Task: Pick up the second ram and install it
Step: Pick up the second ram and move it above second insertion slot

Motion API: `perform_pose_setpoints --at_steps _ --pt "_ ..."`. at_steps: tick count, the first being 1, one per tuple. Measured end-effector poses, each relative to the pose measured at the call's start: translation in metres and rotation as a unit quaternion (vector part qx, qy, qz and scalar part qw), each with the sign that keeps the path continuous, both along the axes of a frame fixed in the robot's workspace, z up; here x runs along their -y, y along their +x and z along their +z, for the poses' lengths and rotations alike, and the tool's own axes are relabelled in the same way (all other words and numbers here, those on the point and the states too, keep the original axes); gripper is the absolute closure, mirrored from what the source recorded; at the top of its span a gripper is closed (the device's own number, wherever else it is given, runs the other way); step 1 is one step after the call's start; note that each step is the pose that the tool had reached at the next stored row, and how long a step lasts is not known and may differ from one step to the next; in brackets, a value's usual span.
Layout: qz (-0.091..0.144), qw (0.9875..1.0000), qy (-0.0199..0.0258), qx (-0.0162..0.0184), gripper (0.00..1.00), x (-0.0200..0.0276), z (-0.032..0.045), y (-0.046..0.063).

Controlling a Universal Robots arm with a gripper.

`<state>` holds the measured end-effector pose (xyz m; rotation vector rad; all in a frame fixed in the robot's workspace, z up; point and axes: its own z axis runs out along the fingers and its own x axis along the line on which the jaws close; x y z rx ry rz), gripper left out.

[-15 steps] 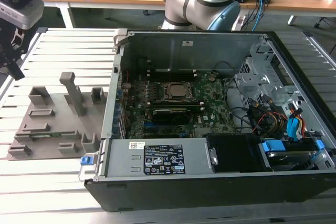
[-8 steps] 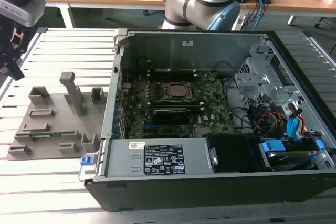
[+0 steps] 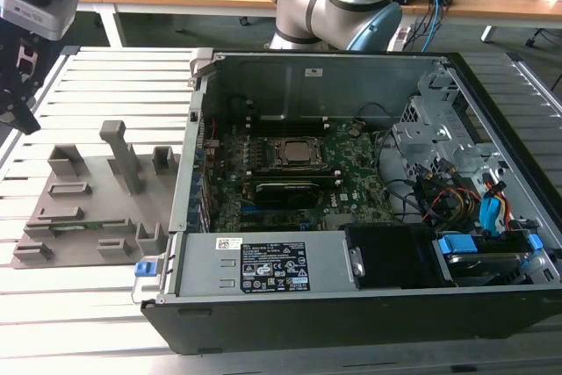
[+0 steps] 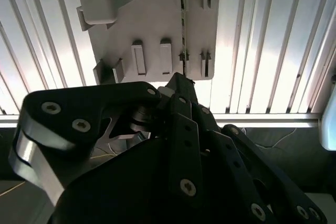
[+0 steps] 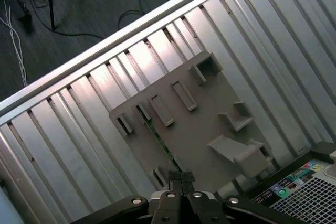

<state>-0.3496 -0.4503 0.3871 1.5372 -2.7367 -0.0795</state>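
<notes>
Grey tray [image 5: 210, 114] holds the second ram [image 5: 157, 137] among raised blocks [image 5: 182, 96]; gripper [image 5: 179, 180] hovers above, clenched empty.

Green second ram [image 3: 83, 227] stands on edge in the grey tray [image 3: 79, 252].

gripper [image 4: 181, 81] near grey tray [image 4: 152, 19]; second ram [image 4: 183, 27] edgewise in it

A silver metal table of long, parallel ribbed slats [image 3: 114, 68] carries everything. On the exterior view's left, a flat grey plastic holder tray with upright posts and slotted blocks [image 3: 79, 252] lies directly on the slats. Just beside it, on the exterior view's right, a large black computer case with its side open [image 3: 351, 327] lies flat on the table. In both wrist views the tray [image 4: 152, 19] [image 5: 205, 124] sits square on the slats [image 4: 262, 51] [image 5: 68, 145].
</notes>
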Motion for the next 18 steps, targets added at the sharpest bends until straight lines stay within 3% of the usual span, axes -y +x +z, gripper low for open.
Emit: perform_pose_setpoints --at_steps 11,15,18 --pt "0.046 0.9989 0.0 0.0 0.89 0.0 0.0 0.0" --pt "0.063 0.998 0.0 0.0 0.89 0.0 0.0 0.0" --pt "0.082 0.9966 0.0 0.0 0.89 0.0 0.0 0.0"
